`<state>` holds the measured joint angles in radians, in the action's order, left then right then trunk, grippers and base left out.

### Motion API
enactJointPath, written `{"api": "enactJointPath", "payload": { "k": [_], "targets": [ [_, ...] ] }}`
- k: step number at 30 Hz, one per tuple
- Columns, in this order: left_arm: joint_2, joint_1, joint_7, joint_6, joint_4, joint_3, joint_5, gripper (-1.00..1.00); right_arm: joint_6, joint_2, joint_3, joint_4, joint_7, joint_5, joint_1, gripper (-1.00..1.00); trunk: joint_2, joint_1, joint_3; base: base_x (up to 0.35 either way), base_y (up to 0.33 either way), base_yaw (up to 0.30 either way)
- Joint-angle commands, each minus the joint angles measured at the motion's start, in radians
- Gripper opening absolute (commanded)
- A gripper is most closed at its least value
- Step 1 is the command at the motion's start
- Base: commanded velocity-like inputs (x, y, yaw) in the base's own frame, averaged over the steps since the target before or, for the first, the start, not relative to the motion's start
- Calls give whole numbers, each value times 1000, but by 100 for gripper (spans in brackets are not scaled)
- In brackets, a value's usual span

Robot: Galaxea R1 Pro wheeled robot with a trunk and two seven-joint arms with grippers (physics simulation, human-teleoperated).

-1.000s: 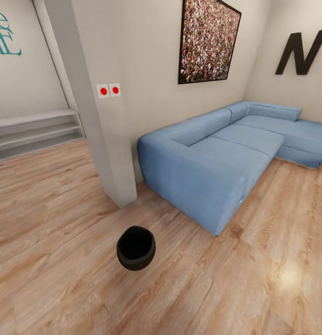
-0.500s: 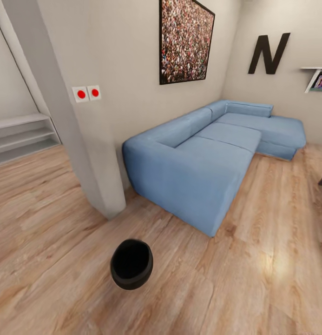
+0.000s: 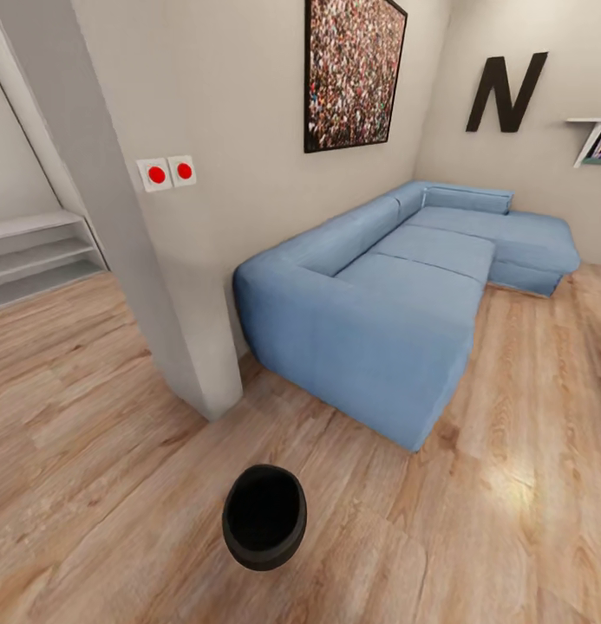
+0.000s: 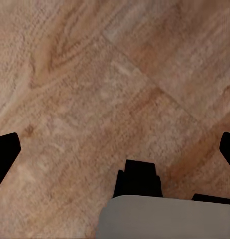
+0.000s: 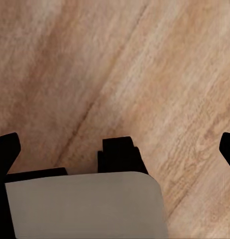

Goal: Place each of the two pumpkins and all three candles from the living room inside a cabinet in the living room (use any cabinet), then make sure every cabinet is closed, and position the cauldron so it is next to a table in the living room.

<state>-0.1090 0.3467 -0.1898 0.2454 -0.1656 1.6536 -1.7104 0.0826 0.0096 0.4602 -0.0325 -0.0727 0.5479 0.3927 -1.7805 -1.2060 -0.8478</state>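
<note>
On the plank floor [image 3: 118,416] at six o'clock sat the cauldron [image 3: 264,516], awaiting pickup, both grippers [image 4: 115,149] [image 5: 115,147] spread wide, empty.

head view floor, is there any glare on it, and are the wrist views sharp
Head view: a soft bright glare patch on the plank floor right of the cauldron, verticals lean as if wide-angle. Both wrist views: wood grain soft and blurry, fingertips dark at the edges.
</note>
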Motion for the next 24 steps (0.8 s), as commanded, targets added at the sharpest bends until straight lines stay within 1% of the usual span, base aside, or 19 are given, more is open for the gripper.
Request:
{"api": "enactJointPath", "payload": {
  "k": [1,6,12,24],
  "targets": [
    [0,0,0,0,0,0,0,100,0,0,0,0,0,0,0,100,0,0,0,225,265,0],
    [-1,0,0,0,0,0,0,100,0,-2,0,0,1,0,0,100,0,0,0,225,265,0],
    [-3,0,0,0,1,0,-1,100,-7,4,-1,2,-2,8,0,100,0,0,-3,225,265,14],
    [-3,0,0,0,1,0,0,100,-13,6,-3,2,-7,15,0,100,0,0,-20,234,256,107]
  ]
}}
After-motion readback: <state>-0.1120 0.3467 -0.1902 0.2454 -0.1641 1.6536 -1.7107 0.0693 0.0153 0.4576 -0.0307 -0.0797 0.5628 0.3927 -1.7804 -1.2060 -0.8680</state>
